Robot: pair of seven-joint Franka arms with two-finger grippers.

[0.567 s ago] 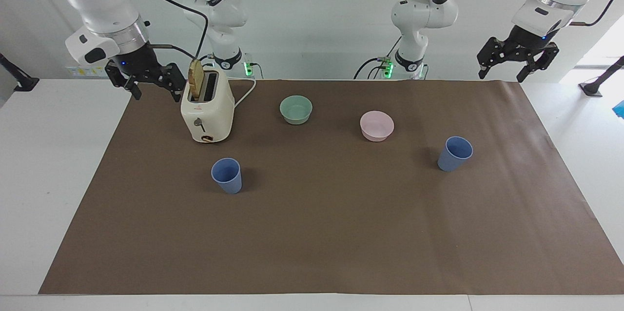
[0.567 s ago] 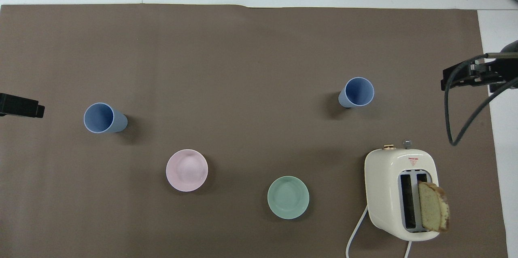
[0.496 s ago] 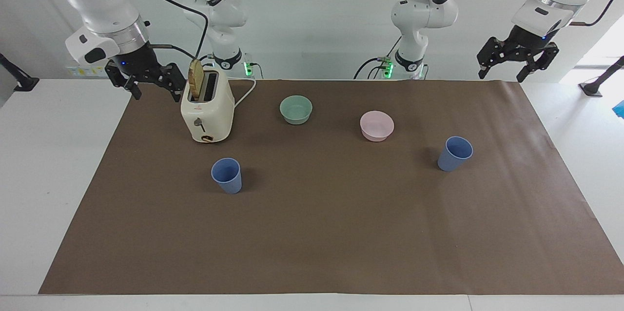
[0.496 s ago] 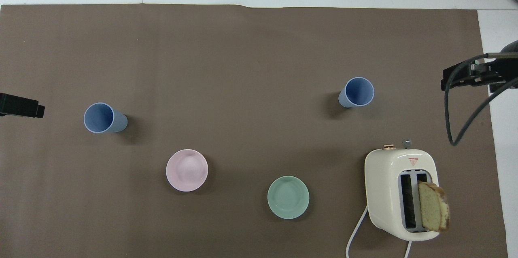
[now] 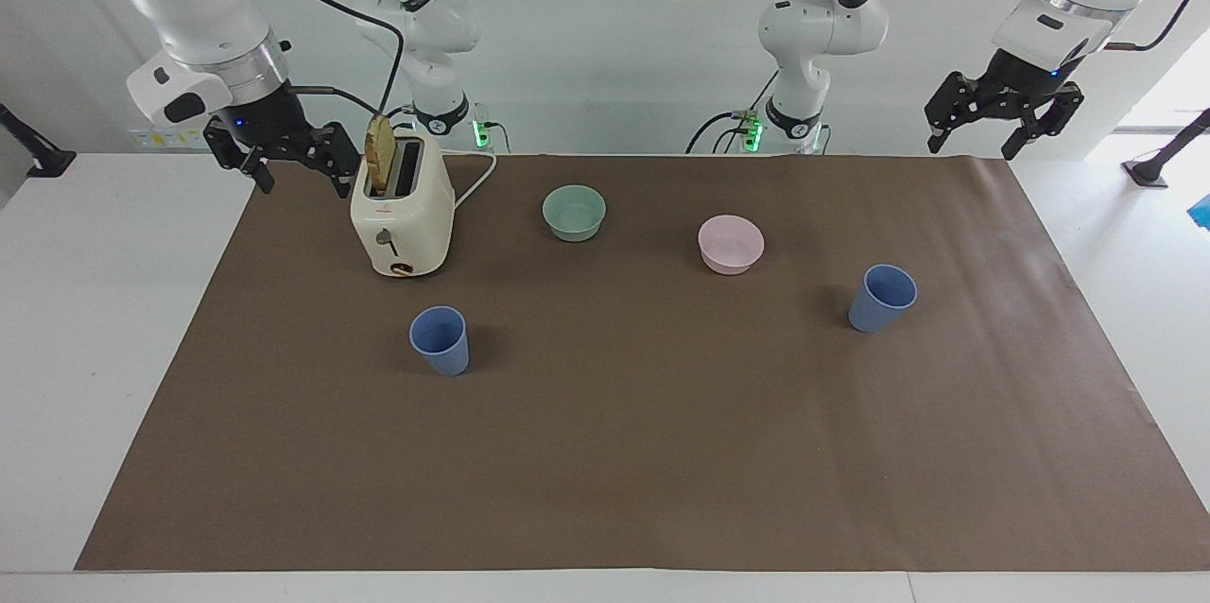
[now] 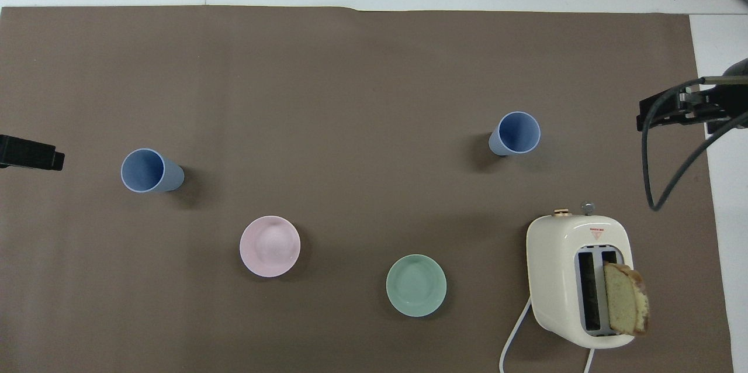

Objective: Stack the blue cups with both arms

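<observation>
Two blue cups out on the brown-covered table (image 5: 662, 471), both upright, mouths open, well apart from each other. One blue cup (image 5: 440, 340) stands toward the right arm's end, a bit farther from the robots than the cream toaster (image 5: 402, 217) (a slice of bread (image 5: 380, 156) poking out of one slot). The other blue cup (image 5: 882, 298) sits toward the left arm's end, near the pink bowl (image 5: 731, 244) and slightly farther from the robots than it. Between the toaster and the pink bowl is the mint-green bowl (image 5: 574, 212).

And the arms? Both up in the air, neither touching anything. The right hand (image 5: 285, 174) hangs high above the table, over the mat's edge at its own end, fingers spread wide and holding nothing. The left hand (image 5: 974, 146) hovers near the middle of the mat's edge at its own end, well clear of its cup, fingers also wide apart and empty.
</observation>
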